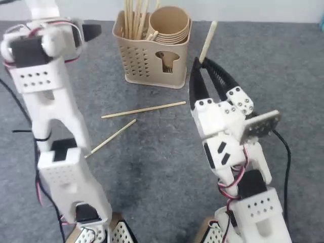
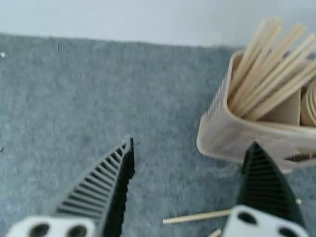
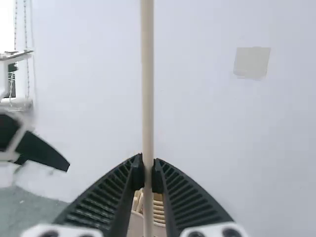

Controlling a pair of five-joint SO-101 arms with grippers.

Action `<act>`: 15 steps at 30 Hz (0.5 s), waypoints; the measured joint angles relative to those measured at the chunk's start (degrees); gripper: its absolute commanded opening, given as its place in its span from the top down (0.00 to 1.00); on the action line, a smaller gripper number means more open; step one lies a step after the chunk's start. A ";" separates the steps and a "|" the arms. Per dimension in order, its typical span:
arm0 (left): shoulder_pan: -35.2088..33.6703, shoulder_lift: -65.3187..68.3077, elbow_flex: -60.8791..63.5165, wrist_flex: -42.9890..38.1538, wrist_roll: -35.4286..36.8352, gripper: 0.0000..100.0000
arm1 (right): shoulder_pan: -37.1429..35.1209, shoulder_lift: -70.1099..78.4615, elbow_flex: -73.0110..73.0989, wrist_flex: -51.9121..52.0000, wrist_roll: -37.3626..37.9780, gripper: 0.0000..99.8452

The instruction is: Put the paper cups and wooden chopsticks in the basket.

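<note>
High view: basket (image 1: 147, 66) stocked with paper cups (image 1: 169, 25); two loose chopsticks (image 1: 143, 110) flat on the grey mat (image 1: 152, 192) before it. Left wrist view: left gripper (image 2: 191, 143) spread wide, empty, near the basket. Right wrist view: right gripper (image 3: 147, 165) pinched on one upright chopstick (image 3: 147, 74).

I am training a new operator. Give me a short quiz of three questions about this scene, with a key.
1. True or false: the right gripper is shut on one chopstick.
2. How many loose chopsticks lie on the table?
3. The paper cups are: A stacked in the basket; B on the table; C beside the basket.
Key: 1 true; 2 two; 3 A.
</note>
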 measured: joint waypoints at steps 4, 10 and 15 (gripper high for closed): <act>0.09 -11.43 12.75 0.00 0.00 0.67 | 0.09 9.23 -7.38 -0.70 -2.90 0.99; -0.79 -25.58 36.13 -0.62 -0.18 0.67 | 0.18 24.44 -20.57 -1.14 -8.44 0.99; -3.08 -34.99 61.36 -13.10 -0.18 0.67 | 0.18 34.37 -31.56 -1.14 -12.92 0.99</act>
